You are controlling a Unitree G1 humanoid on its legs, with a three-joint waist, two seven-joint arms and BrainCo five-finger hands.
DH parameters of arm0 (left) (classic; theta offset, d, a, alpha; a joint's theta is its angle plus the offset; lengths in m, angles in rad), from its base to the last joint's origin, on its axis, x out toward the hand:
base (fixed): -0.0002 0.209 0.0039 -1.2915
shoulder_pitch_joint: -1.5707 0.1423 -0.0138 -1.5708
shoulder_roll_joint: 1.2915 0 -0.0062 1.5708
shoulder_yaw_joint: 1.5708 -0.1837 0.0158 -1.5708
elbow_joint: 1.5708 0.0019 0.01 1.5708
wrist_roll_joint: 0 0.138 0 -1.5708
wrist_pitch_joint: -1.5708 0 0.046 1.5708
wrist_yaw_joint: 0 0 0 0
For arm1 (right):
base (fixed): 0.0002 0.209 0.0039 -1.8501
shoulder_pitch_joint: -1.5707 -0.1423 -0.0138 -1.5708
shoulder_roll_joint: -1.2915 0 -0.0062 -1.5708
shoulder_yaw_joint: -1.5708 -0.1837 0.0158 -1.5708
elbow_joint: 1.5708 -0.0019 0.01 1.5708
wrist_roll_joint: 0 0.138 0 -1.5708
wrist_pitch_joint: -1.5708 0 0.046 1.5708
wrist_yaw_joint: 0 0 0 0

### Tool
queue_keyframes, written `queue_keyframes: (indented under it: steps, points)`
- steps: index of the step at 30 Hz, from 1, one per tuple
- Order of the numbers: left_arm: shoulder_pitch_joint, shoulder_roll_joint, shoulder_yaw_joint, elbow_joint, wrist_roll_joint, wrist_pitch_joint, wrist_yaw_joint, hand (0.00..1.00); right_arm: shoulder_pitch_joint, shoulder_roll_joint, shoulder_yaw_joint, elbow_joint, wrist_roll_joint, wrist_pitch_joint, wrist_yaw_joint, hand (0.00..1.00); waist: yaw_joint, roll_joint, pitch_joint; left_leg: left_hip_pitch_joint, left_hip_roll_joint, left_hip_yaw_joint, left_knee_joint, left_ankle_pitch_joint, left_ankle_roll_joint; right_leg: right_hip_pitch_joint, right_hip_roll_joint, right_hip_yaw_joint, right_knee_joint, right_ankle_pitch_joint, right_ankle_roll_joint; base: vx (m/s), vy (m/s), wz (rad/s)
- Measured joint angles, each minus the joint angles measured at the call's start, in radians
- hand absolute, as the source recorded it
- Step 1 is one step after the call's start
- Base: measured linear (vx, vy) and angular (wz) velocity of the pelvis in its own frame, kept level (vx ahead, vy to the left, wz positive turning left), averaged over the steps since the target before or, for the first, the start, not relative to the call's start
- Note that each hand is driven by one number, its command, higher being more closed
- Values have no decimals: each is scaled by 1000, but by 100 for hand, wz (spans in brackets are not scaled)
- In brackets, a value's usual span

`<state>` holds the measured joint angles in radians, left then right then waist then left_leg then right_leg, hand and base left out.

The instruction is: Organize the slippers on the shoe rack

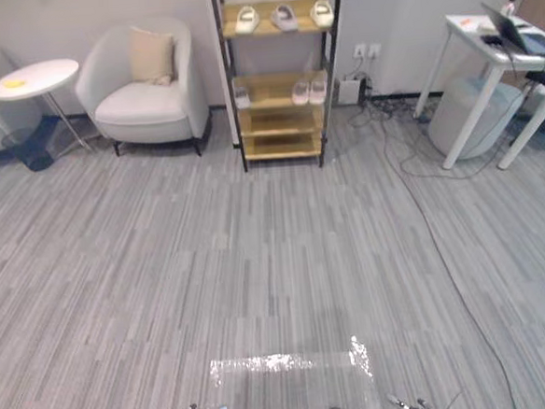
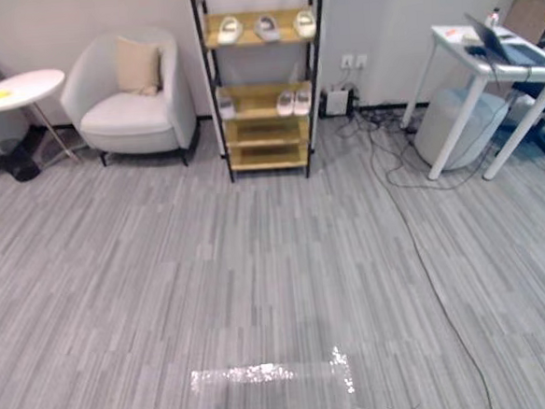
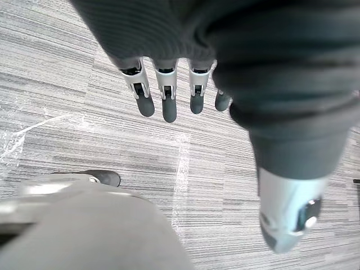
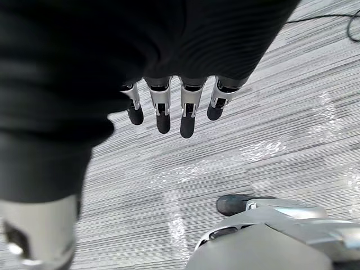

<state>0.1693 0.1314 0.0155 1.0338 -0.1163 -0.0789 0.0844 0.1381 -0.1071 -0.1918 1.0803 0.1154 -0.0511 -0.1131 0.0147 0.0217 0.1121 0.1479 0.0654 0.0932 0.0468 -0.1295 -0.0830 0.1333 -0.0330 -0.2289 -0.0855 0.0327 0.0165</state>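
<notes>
1. Slippers [image 1: 284,17] sit loosely spaced on the shoe rack [image 1: 282,146] far ahead of us: three on top, three below.
2. Our left hand [image 3: 167,97] hangs straight-fingered and empty; we judge nothing is within reach.
3. Our right hand [image 4: 188,109] hangs likewise, slack and empty.

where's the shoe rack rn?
Left eye view: the shoe rack stands top centre against the far wall, between the armchair on its left and the white desk farther right.
</notes>
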Motion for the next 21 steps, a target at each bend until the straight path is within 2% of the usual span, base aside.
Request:
queue_keyframes:
  steps: [5,9,21]
  points:
    - [-10,3,0,0,10,-3,0,0,-23,4,0,0,-36,0,-6,0,2,-8,11,15,4,0,-19,7,-9,8,5,-13,-4,0,1,3,-2,1]
    - [-21,7,0,1,17,-4,0,0,-37,9,0,2,-38,0,-6,0,18,-19,23,31,5,1,-47,24,-11,11,7,-17,-10,-1,1,-18,-1,0]
    - [-36,24,-2,12,17,-4,1,0,-54,22,3,4,-39,0,-8,0,21,-44,48,39,5,-14,-83,48,-8,11,8,-36,-11,-2,2,-15,-2,4]
